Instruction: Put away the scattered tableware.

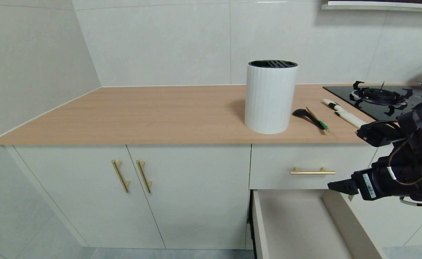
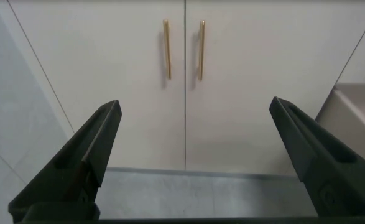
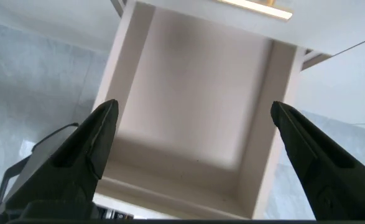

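— Asking after the tableware: lying where?

— Lying on the wooden countertop (image 1: 142, 111), toward its right end. Seeing a black ladle (image 1: 306, 116) just beside the white ribbed utensil holder (image 1: 271, 97), a thin wooden stick (image 1: 313, 114) resting against the ladle's handle, and a white knife (image 1: 344, 113) nearer the gas hob (image 1: 380, 97), close to the front edge.

— And the pincers, doing what?

— Hovering with fingers spread wide apart, gripping nothing. Finding the right gripper (image 3: 194, 112) hanging above the pulled-out drawer (image 1: 293, 223) under the countertop's right part. Finding the left gripper (image 2: 194, 109) facing the double cabinet doors (image 2: 244, 93) and their gold bar handles (image 2: 166, 48), well above the floor.
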